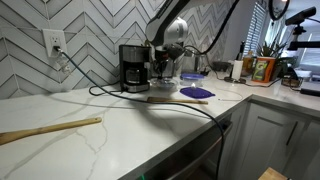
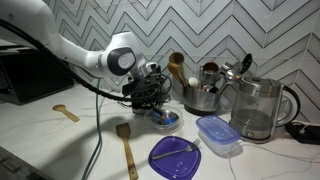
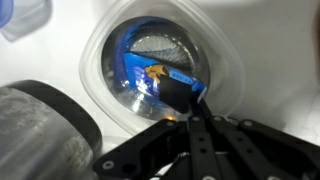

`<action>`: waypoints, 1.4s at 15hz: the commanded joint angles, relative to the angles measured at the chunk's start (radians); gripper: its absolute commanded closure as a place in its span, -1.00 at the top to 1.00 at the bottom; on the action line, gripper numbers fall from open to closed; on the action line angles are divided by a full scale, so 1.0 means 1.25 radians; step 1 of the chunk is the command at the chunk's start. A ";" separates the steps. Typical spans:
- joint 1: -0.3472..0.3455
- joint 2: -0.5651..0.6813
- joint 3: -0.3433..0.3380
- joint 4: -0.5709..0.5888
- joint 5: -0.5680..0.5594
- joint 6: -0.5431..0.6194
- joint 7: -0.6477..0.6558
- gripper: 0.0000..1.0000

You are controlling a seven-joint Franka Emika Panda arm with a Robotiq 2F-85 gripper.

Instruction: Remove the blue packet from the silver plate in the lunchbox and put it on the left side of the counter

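Note:
In the wrist view the blue packet (image 3: 150, 72) lies on the silver plate (image 3: 158, 44) inside a clear plastic lunchbox (image 3: 100, 60). My gripper (image 3: 182, 100) reaches down into the box. Its black fingers are drawn together at the packet's near edge and look shut on it. In an exterior view the gripper (image 2: 155, 100) hangs low over the lunchbox (image 2: 166, 121) on the white marble-look counter (image 2: 60, 140). In an exterior view the gripper (image 1: 165, 62) is far back by the wall on the counter (image 1: 120, 130); the packet is hidden there.
A blue-tinted lid (image 2: 218, 133), a purple-blue plate (image 2: 175, 157) with a fork, a wooden spatula (image 2: 125, 145) and a wooden spoon (image 2: 65, 112) lie around the box. A metal pot (image 2: 203, 95) and kettle (image 2: 258, 108) stand behind. A coffee maker (image 1: 133, 67) stands by the wall.

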 commanded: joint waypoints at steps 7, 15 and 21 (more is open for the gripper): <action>0.013 -0.169 -0.006 -0.035 -0.100 -0.034 0.035 -0.99; 0.084 -0.323 0.055 -0.132 -0.111 -0.177 0.012 -0.99; 0.177 -0.374 0.115 -0.181 -0.089 -0.177 -0.057 -0.99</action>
